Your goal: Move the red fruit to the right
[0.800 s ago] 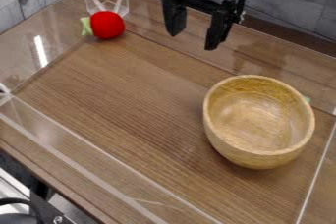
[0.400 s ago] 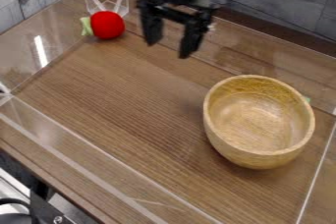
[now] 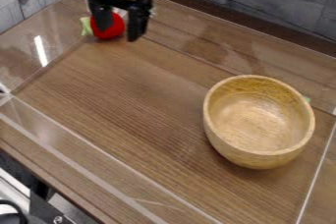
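Observation:
The red fruit (image 3: 113, 25) is a small round bright red toy with a green leafy bit on its left side. It lies at the far left back of the wooden table. My gripper (image 3: 114, 25) hangs straight down over it, open, with one dark finger in front of the fruit and the other to its right. The fingers partly hide the fruit. Whether they touch it I cannot tell.
A wooden bowl (image 3: 258, 120) stands at the right of the table. Clear plastic walls (image 3: 39, 51) rim the table on the left and front. A grey plank wall runs along the back.
The gripper has travelled left across the back of the table, from the middle to right over the red fruit, staying open. The fruit and bowl have not moved.

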Action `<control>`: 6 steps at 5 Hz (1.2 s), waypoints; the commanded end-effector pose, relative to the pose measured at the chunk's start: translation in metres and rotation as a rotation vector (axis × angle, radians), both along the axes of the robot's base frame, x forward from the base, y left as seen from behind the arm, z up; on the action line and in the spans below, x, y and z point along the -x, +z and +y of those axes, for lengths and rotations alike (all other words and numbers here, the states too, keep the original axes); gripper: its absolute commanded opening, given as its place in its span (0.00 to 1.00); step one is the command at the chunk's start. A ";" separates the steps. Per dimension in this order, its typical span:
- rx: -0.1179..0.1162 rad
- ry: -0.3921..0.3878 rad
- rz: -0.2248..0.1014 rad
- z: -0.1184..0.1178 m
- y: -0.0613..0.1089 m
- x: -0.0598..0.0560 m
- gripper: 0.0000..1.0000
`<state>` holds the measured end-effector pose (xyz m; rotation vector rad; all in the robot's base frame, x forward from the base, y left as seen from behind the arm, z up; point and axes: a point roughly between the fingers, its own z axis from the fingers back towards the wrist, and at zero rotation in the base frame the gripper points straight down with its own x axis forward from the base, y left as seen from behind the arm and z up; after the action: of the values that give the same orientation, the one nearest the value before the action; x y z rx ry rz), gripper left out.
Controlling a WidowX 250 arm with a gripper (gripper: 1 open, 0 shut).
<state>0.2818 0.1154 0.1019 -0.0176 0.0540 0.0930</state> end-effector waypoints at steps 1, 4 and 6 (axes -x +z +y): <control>-0.038 0.040 -0.089 0.015 0.013 -0.022 1.00; -0.066 0.209 -0.135 0.052 0.001 -0.054 1.00; -0.096 0.318 -0.147 0.078 0.004 -0.069 1.00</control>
<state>0.3463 0.1827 0.0827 0.0356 -0.0349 0.3932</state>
